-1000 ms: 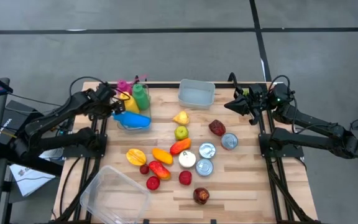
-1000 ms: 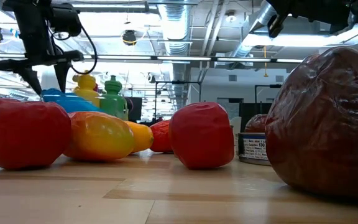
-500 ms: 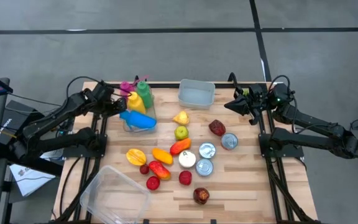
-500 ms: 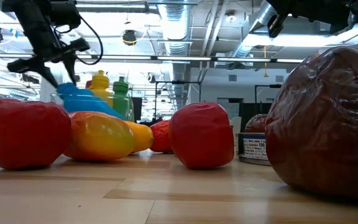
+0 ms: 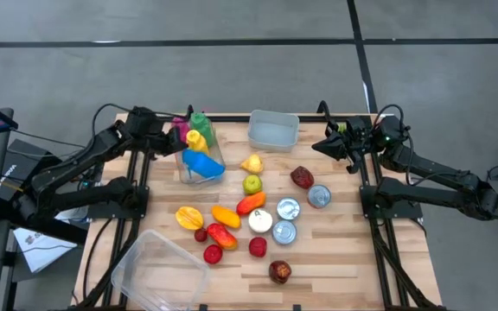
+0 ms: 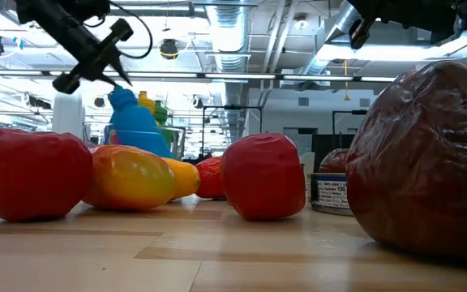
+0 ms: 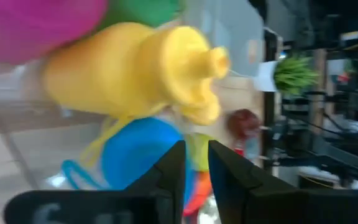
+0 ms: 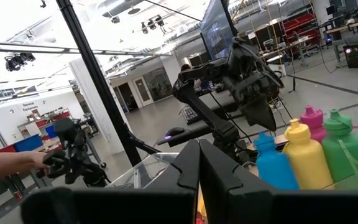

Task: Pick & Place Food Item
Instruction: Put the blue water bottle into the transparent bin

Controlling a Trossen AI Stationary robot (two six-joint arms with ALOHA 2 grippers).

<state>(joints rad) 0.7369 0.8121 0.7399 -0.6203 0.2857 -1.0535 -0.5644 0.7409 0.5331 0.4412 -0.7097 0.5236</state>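
Task looks early: no food item placed anywhere yet, judging by how things lie.

Left gripper (image 5: 164, 138) is at about 10 o'clock on the worktop (image 5: 335, 259), right against the clear bin (image 5: 199, 164) that holds four bottles: blue bottle (image 5: 204, 164), yellow bottle (image 5: 201, 141), green bottle (image 5: 199, 121), pink bottle (image 5: 180, 127). The bin is flat on the worktop, blue bottle leaning toward the left gripper. Cannot tell if the left jaws are clamped on the bin's rim; in the left wrist view the fingers are close together, with no clear sight of what sits between them.

Right gripper (image 5: 322, 145) hangs idle at about 2 o'clock, above the worktop. Its jaws are nearly closed, nothing in them.

Containers:
- Small clear tub (image 5: 273, 130) at 12 o'clock: empty.
- Large clear tub (image 5: 160, 269) at 7 o'clock: empty.

Food is all loose mid-worktop: pear (image 5: 252, 164), green apple (image 5: 252, 183), orange pepper (image 5: 250, 203), mango (image 5: 189, 217), red apple (image 5: 258, 247), dark red fruit (image 5: 302, 178), another dark red fruit (image 5: 280, 271) toward 6 o'clock, plus three cans (image 5: 289, 209).

Left to do: pick a food item and set it in a tub, which is essentially the whole job.
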